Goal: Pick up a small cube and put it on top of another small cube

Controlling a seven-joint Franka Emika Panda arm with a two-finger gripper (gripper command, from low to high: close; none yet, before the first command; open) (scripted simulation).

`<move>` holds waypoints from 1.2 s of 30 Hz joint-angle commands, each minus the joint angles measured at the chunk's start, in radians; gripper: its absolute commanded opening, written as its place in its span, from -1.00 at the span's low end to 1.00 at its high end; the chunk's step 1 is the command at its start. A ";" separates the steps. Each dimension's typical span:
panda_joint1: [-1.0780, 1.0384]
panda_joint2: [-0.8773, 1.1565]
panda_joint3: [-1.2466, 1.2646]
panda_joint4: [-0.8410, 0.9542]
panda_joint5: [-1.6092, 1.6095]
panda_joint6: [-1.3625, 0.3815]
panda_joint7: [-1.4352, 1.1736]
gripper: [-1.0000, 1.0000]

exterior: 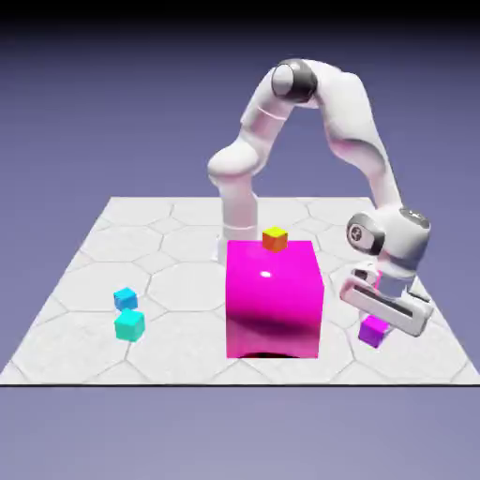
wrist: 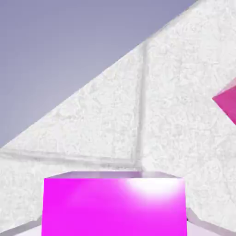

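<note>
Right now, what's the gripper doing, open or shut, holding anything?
Gripper: closed on the small purple-magenta cube, which sits between its finger tips.

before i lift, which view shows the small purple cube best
The hand view shows the small purple cube best: large and near, between the fingertips, though cut off by the bottom edge. The exterior view shows it small, partly hidden under the gripper.

Shows a big glossy pink block (exterior: 273,305) resting on a pale, line-patterned tabletop (exterior: 178,352) before a plain blue-violet backdrop (exterior: 103,112).
</note>
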 commanded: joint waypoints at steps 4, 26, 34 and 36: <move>-0.039 0.030 0.091 0.066 -0.098 -0.046 -0.174 -1.00; -0.083 0.017 -0.576 -0.156 0.555 0.055 -0.989 -1.00; -0.099 0.035 -0.866 -0.338 0.793 0.047 -0.995 -1.00; -0.104 0.042 -0.939 -0.391 0.848 0.041 -0.969 -1.00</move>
